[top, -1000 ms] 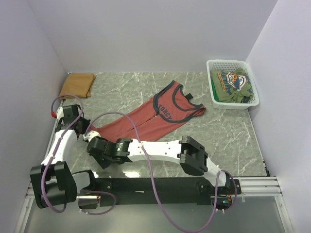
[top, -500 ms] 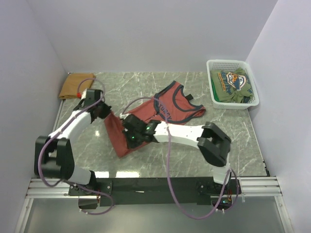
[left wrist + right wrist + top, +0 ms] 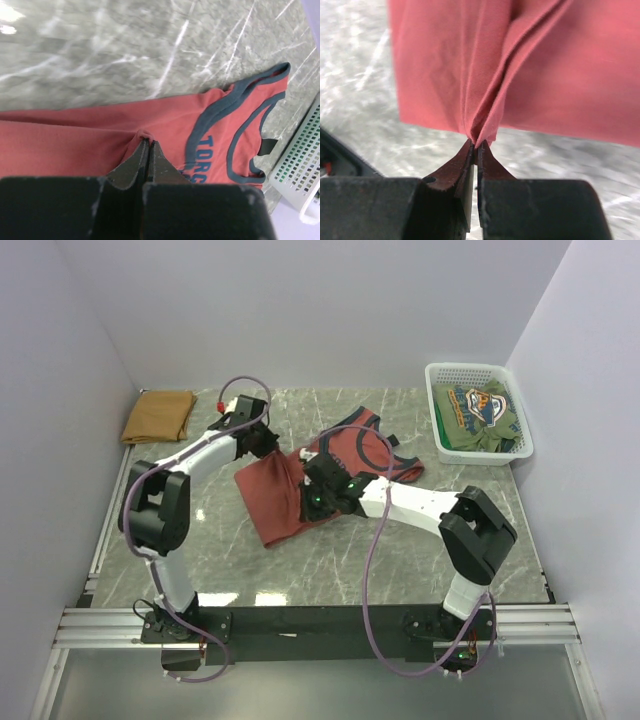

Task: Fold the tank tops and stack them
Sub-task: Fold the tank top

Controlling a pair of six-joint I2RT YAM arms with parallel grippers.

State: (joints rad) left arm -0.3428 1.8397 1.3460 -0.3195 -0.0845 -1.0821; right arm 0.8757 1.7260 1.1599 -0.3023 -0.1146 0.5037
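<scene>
The rust-red tank top [image 3: 275, 505] lies mid-table, its lower half lifted and doubled back toward the dark-trimmed neck [image 3: 365, 445]. In the left wrist view the chest lettering [image 3: 205, 155] shows beside the jaws. My left gripper [image 3: 270, 445] is shut on a pinch of the red cloth [image 3: 75, 145], its fingertips [image 3: 148, 141] pressed together. Just to its right, my right gripper [image 3: 308, 478] is shut on a bunched edge of the same cloth [image 3: 545, 75], which hangs in pleats above the table. The tan-brown tank top [image 3: 158, 415] lies folded at the back left corner.
A white mesh basket [image 3: 478, 372] with a green printed garment [image 3: 480, 410] stands at the back right. White walls close in the back and both sides. Purple cables loop over both arms.
Both arms have swung from the left toward the right and somewhat back, carrying the red tank top's lower end up and over toward its chest.
</scene>
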